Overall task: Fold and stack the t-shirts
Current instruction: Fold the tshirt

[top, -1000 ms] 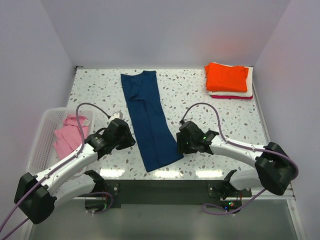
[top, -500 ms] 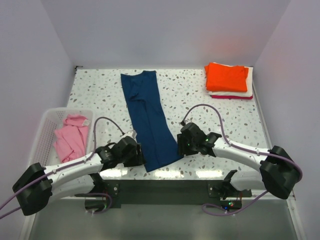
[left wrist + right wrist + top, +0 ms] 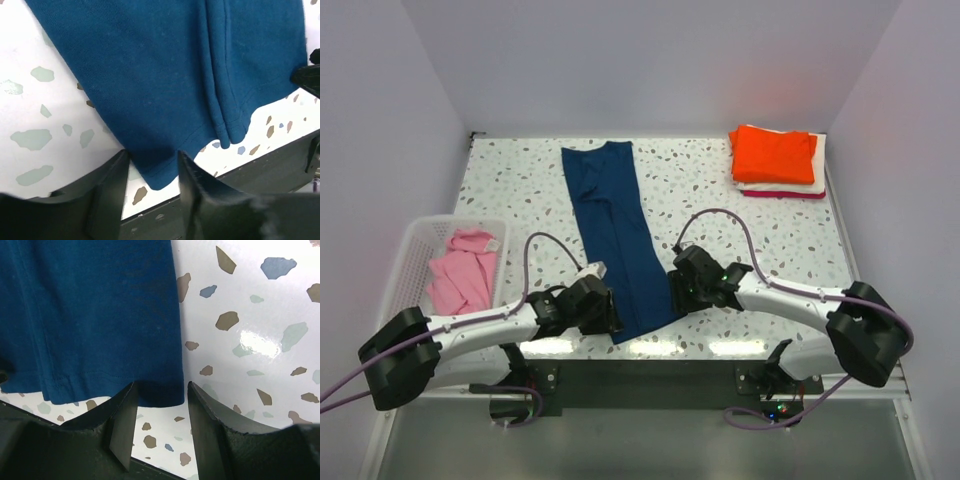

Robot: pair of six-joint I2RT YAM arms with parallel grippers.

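The whole tabletop (image 3: 520, 180) is taken in by the top external view from high above and behind the arm bases (image 3: 520, 380), angled down toward the far wall (image 3: 650, 60). Each wrist view is set just behind its own tool, low and very close to the surface. The left tool (image 3: 150, 175) is framed over the near left corner of the navy trousers (image 3: 165, 90), and the right tool (image 3: 161, 400) over their near right corner. That near hem is shared by all three views.
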